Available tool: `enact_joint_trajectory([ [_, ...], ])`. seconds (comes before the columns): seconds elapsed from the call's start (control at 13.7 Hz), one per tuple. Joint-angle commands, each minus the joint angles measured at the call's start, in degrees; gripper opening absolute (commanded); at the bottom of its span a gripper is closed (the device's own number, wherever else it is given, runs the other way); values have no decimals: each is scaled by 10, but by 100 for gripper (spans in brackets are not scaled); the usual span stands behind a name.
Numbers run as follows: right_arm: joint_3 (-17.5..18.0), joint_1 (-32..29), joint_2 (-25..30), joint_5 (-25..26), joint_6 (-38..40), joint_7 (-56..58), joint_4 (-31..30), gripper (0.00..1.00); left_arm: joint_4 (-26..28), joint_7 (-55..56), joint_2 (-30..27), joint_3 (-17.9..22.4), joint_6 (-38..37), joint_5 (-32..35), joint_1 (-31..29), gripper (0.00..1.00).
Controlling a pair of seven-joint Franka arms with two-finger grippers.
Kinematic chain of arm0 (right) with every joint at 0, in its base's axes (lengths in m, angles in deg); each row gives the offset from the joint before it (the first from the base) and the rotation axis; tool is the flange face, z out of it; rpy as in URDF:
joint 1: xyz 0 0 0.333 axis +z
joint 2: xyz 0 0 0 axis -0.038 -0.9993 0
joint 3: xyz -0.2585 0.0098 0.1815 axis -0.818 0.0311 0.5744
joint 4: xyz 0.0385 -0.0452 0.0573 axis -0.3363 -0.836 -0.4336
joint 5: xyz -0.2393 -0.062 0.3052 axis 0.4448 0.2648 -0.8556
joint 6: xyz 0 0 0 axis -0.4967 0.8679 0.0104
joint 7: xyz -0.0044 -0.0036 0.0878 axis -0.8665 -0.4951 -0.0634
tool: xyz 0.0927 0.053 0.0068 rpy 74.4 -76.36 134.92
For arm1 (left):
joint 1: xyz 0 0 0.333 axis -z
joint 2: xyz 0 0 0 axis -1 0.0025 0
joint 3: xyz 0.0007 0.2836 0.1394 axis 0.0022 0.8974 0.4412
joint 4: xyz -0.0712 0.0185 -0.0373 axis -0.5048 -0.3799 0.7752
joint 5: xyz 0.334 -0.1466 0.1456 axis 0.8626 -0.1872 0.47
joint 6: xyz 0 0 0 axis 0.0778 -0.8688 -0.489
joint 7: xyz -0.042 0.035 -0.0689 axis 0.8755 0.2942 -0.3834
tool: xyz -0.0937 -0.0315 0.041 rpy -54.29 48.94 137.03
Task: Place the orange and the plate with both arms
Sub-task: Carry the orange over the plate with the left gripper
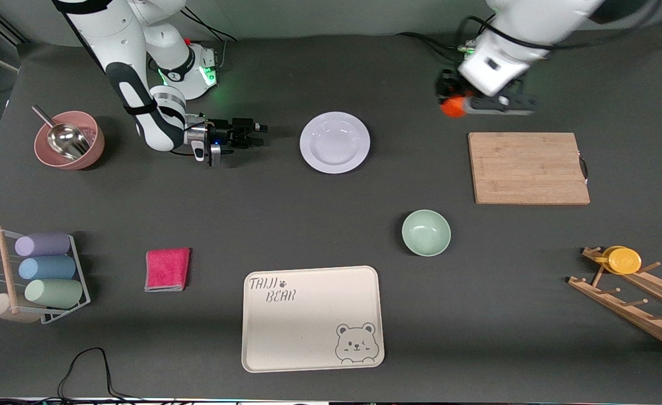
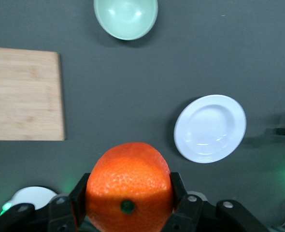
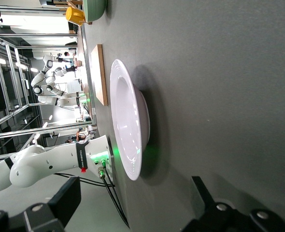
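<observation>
Carrying the orange [image 1: 453,106] looks like the step in hand: the left end effector [image 1: 459,106] has its fingers clamped on the fruit, up in the air over bare worktop [image 1: 286,225] just off the corner of the cutting board [image 1: 528,167], at the left arm's end of things. From the left wrist view the orange [image 2: 129,186] fills the space between the two pads, so the grip seems decent, and the plate [image 2: 210,128] shows off to one side, not underneath yet. The plate [image 1: 335,142] sits flat on the worktop roughly mid-way between the two arms, farther from the front camera than the green bowl [image 1: 426,232] and the bear tray [image 1: 312,318]. The right end effector [image 1: 255,134] hangs low beside the plate on the right arm's side, close but not touching, fingers spread apart and lined up edge-on with the rim in its wrist view [image 3: 128,125]. My guess for what's next: the right one needs to slide in and pinch that rim, which is thin and shallow, so the angle matters. The left one has to travel over toward the plate before letting go, or the orange just rolls off.
</observation>
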State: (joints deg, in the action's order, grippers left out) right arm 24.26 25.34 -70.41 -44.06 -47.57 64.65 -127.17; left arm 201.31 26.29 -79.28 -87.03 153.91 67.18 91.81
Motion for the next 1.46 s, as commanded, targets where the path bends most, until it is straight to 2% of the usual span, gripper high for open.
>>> enact_joint_trajectory([
  [0.0, -2, 0, -4, -15, 10, 11, -3, 100, -9, 133, 25, -85, 58, -6, -2, 0],
  [0.22, -2, 0, -6, -15, 10, 11, -2, 99, -7, 266, 88, -168, 158, 14, -1, 0],
  [0.44, -2, 0, -9, -14, 10, 11, -2, 77, 6, 410, 167, -231, 244, 120, 17, 0],
  [0.59, -2, 0, -9, -14, 10, 11, -2, 71, 9, 503, 234, -231, 283, 215, 59, 0],
  [0.73, -2, 0, -9, -14, 9, 12, -2, 59, 9, 587, 296, -231, 315, 302, 84, 0],
  [0.88, -2, 0, -9, -14, 9, 14, -2, 54, 9, 659, 353, -227, 332, 381, 106, 0],
  [1.02, -2, 0, -9, -14, 9, 16, -2, 43, 8, 734, 411, -223, 346, 465, 125, 0],
  [1.24, -2, 0, -9, -14, 9, 19, -2, 38, 5, 830, 480, -222, 361, 573, 132, 0],
  [1.39, -2, 0, -11, -14, 9, 20, -2, 38, 3, 879, 503, -190, 368, 616, 169, 0],
])
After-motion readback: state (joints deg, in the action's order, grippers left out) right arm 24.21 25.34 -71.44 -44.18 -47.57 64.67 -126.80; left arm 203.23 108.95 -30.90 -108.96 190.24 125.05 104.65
